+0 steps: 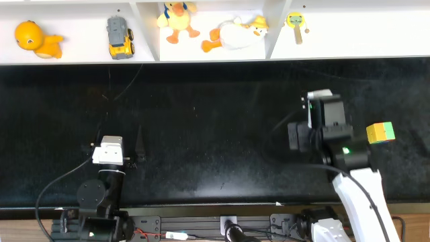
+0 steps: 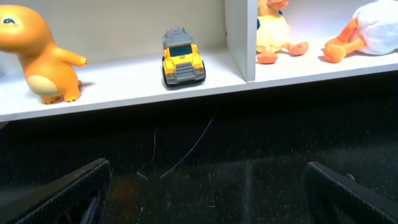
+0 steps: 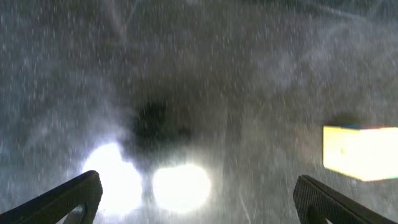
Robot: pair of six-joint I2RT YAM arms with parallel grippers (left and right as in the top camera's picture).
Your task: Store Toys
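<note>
Beside the right hand (image 3: pixel 198 185), fingers spread, a boxy cube (image 3: pixel 360 152) rests on speckled mat (image 3: pixel 217 62).

A black work surface (image 1: pixel 215 134) fills the middle of the top view, glossy and speckled all over with pale dust. A few thin, pale scratch lines (image 2: pixel 189 152) curve across it, seen close up in the left wrist view and faintly from above. In the right wrist view, two bright patches of glare (image 3: pixel 180 186) sit side by side on the surface, with a dark blotch (image 3: pixel 152 118) just beyond them. Along the near edge runs a black mounting rail (image 1: pixel 201 225) carrying a small white connector (image 1: pixel 176 236) with red wires. A wood-toned strip (image 1: pixel 410 228) shows at the near right corner.
</note>
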